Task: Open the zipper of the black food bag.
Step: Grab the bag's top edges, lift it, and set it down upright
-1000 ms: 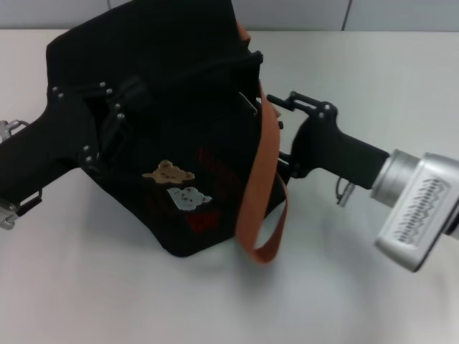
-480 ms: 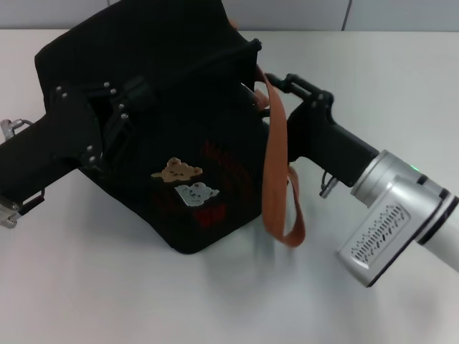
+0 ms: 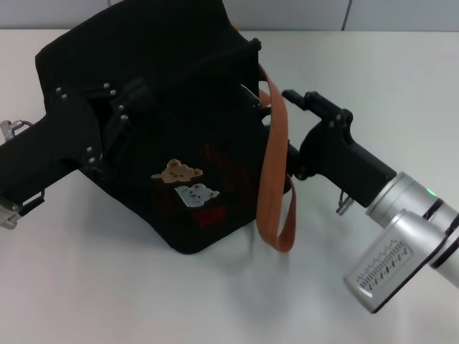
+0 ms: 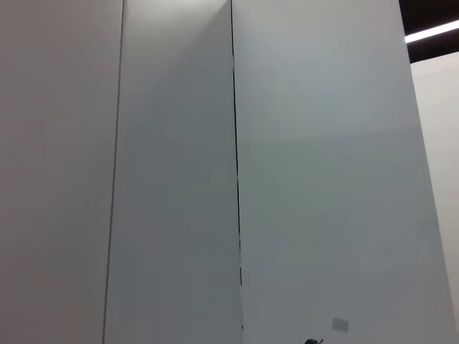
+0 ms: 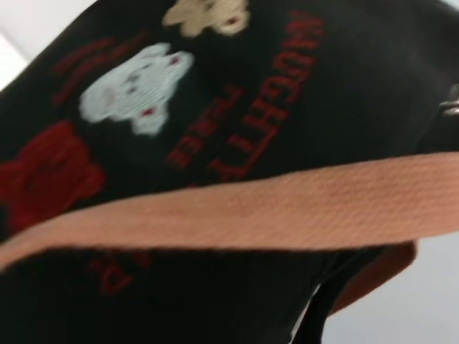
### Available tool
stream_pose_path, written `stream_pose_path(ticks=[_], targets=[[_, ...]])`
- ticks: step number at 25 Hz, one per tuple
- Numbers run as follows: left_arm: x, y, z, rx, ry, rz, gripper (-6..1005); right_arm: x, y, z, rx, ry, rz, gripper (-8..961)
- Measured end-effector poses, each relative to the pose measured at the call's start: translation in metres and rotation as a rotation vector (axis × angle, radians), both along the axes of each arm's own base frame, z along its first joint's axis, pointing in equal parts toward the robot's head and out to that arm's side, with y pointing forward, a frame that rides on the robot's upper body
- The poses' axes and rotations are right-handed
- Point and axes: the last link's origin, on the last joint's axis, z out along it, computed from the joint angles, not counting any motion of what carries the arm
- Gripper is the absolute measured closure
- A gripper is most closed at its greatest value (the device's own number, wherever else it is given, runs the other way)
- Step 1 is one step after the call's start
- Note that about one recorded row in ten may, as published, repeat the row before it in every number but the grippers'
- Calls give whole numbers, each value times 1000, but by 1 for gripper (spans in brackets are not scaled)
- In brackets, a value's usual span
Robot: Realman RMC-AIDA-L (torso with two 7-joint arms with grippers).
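While the bag (image 3: 150, 122) sits on the table (image 3: 107, 301), the head view puts the right gripper (image 3: 287, 107) at its top right edge beside the strap (image 3: 276, 165), the left gripper (image 3: 115, 125) against its left side; pull along the zipper line, bag braced; the right gripper's fingers are parted; whether the left gripper's fingers are parted or grasp anything, I cannot tell; the left wrist view shows only wall (image 4: 179, 172); the right wrist view shows patches (image 5: 136, 86); the zipper cannot be made out.
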Motion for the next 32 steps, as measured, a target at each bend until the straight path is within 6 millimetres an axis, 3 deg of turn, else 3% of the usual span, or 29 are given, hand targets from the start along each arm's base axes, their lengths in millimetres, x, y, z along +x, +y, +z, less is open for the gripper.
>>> stream_pose_path(ticks=[7, 19, 26, 32], targets=[[3, 1, -3, -12, -1, -11, 977, 2, -3, -9, 13, -84, 13, 347], [6, 1, -7, -21, -4, -21, 977, -23, -4, -25, 61, -193, 123, 347], [7, 0, -8, -30, -2, -32, 977, -32, 4, -19, 107, -139, 101, 347], [7, 0, -8, -31, -2, -33, 977, -29, 3, -9, 152, -93, 78, 347]])
